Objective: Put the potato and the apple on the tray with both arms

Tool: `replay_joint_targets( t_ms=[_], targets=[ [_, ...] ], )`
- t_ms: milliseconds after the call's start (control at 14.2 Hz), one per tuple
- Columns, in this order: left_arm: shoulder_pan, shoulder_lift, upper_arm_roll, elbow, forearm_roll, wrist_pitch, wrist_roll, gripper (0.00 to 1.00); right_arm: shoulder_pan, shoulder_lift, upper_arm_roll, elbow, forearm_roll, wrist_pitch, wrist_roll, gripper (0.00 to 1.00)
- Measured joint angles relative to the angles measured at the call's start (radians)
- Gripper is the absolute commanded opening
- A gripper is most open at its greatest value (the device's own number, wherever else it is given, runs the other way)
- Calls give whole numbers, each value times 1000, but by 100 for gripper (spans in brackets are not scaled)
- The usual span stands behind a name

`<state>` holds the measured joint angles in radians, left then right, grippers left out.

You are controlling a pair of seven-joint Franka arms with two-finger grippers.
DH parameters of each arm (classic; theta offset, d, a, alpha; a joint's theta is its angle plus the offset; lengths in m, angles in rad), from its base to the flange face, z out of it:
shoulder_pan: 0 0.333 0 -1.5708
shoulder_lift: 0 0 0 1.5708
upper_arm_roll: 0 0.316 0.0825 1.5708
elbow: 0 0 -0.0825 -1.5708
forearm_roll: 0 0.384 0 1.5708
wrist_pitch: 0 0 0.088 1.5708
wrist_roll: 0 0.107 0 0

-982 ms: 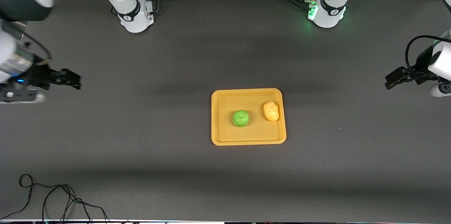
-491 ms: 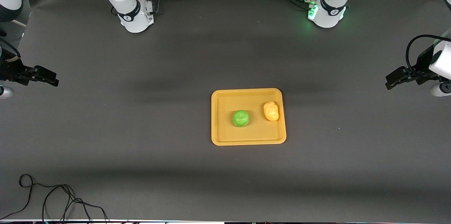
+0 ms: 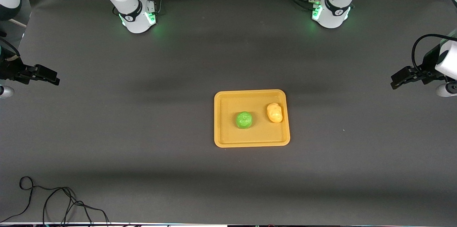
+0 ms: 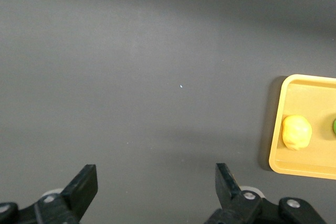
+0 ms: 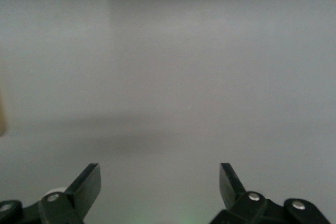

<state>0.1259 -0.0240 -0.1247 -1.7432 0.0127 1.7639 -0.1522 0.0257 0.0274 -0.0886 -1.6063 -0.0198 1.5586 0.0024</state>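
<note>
A yellow-orange tray [image 3: 222, 137] lies in the middle of the table. On it sit the round green apple [image 3: 244, 120] and, beside it toward the left arm's end, the lumpy yellow potato [image 3: 274, 112]. The left wrist view shows the tray [image 4: 294, 163] and potato [image 4: 296, 132] at its edge. My left gripper [image 3: 397, 81] [image 4: 156, 182] hangs open and empty over bare table at the left arm's end. At the right arm's end my right gripper [image 3: 53, 76] [image 5: 160, 181] is likewise open and empty, far from the tray.
Both arm bases [image 3: 137, 14] [image 3: 330, 11] stand along the table's back edge with green lights on. A loose black cable [image 3: 53, 202] lies near the front corner at the right arm's end.
My right arm pulled back toward its end of the table and is still moving slowly. Its base light has turned green. The left arm, tray, apple and potato have not moved.
</note>
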Motion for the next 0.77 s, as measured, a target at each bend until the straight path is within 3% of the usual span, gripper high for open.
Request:
replay_joint_targets(
  t_ms=[772],
  targets=[
    [0, 0, 0, 0, 0, -3, 0, 100, 0, -5, -4, 0, 31, -24, 0, 100]
  ],
)
